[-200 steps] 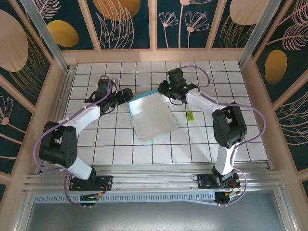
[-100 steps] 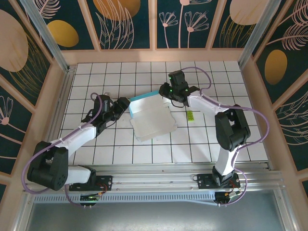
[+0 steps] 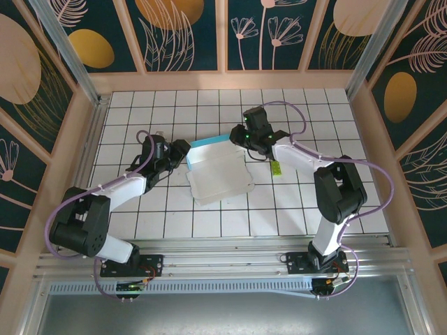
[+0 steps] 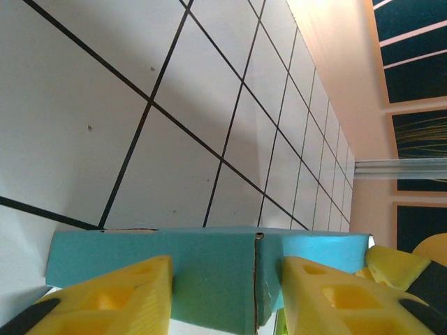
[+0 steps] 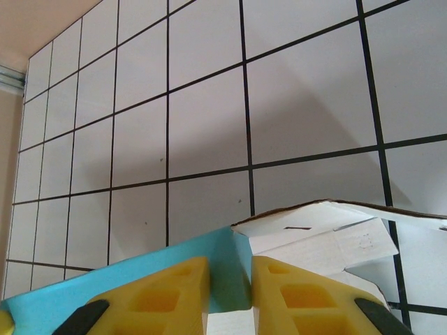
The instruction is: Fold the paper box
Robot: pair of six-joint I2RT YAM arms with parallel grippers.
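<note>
Pinching the thin white-and-turquoise cardboard paper box [image 3: 220,174], mid white-tiled bench [image 3: 335,112], by its 12 o'clock flap. Right jaws are narrow and clamped on the turquoise edge. Left jaws are half-wide at 10 o'clock, straddling the flap without gripping. My judgement: seat the left squarely and crease both ends evenly. Crease lines on the white panel are unreadable.

- A robot test cell, lab-like: a white gridded table [image 3: 209,223] boxed in by a wooden frame [image 3: 223,80].
- Leaf-painted panels [image 3: 188,31] wall the table.
- An aluminium rail [image 3: 223,259] along the table's near edge carries the arm bases [image 3: 133,266].
</note>
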